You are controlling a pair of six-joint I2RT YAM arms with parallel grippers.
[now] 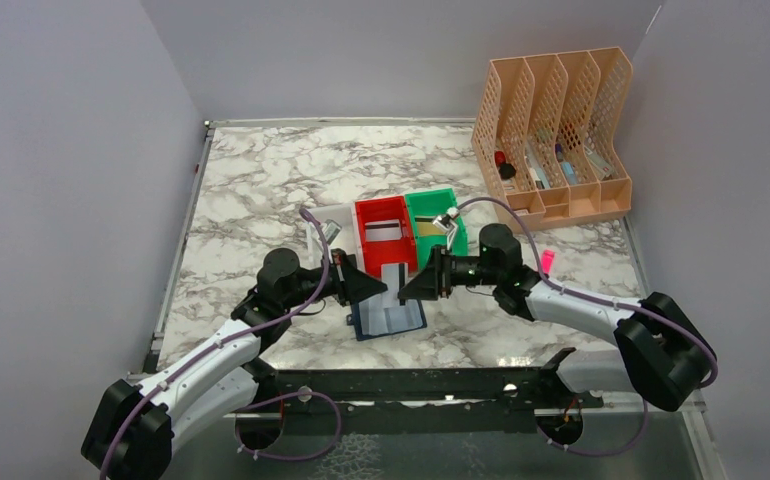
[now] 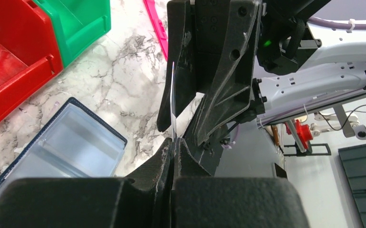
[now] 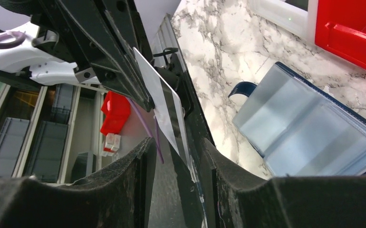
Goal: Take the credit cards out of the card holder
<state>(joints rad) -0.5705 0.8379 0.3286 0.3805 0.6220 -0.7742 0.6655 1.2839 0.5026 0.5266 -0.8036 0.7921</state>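
- credit card (image 3: 164, 104): thin, pale silvery-white with a dark stripe along one face; held on edge in the air, one end pinched in the closed tips of the left gripper (image 2: 174, 142), the rest slanting between the parted fingers of the right gripper (image 3: 176, 142).
- card holder (image 1: 391, 305): dark navy, spread open and flat on the marble tabletop (image 1: 261, 200), clear pale-blue sleeves facing up, snap tab curling out at one side; just below the raised card.

Plain grey walls (image 1: 51, 150) enclosing white marble-patterned table (image 1: 261, 180) on three sides. Peach mesh file rack (image 1: 581, 208) standing at far right corner. Even light falling.
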